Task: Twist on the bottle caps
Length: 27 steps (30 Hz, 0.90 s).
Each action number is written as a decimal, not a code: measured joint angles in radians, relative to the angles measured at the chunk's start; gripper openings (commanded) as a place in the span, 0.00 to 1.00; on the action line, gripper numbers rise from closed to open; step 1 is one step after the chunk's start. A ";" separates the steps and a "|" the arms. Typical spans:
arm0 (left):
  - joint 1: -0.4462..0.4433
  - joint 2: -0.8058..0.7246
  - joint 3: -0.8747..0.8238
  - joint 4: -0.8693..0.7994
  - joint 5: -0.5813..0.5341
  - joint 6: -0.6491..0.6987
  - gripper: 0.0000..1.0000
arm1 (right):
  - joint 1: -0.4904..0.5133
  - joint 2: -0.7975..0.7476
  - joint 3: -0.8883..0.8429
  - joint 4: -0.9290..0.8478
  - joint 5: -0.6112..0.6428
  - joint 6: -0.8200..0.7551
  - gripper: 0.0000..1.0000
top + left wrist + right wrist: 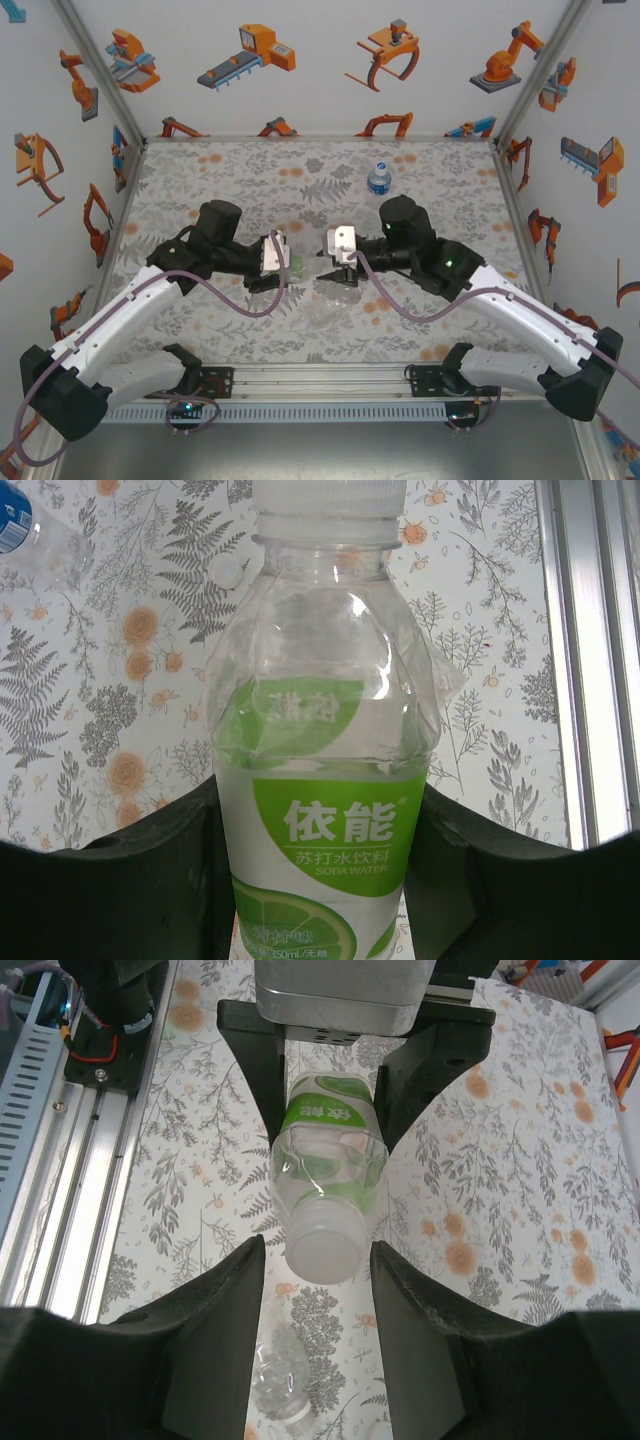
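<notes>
Left tool (320,830) pinching green-labelled bottle (320,730) over the middle of the table (200,170), white cap (330,495) on its neck. From right wrist: right tool (318,1252) spread around that cap, seemingly just clear of it. Overhead adds blue-labelled bottle (378,178), upright near far edge.

Green-labelled clear bottle (320,780), white cap (330,498), grey-fern orange-flower mat (120,680), blue-labelled bottle (378,178)

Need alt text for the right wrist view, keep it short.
A green-labelled bottle, clamped by the left gripper, points its white cap at the camera, between the open fingers of the right gripper. Below, a colourless bottle lies on the floral mat.
</notes>
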 measured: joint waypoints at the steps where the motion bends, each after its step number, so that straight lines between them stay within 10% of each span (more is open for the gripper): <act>1: 0.000 0.000 0.000 -0.002 0.000 0.002 0.00 | 0.000 0.003 -0.004 0.006 -0.002 0.000 0.45; 8: 0.000 0.000 0.000 -0.005 0.001 0.005 0.00 | 0.000 0.023 -0.032 0.050 -0.003 0.001 0.40; 17: 0.002 0.002 0.000 -0.018 -0.009 0.005 0.00 | 0.005 0.022 -0.063 0.109 0.048 0.108 0.00; 27: 0.008 0.015 0.000 -0.027 -0.031 0.001 0.00 | 0.012 -0.006 -0.165 0.256 0.291 0.986 0.00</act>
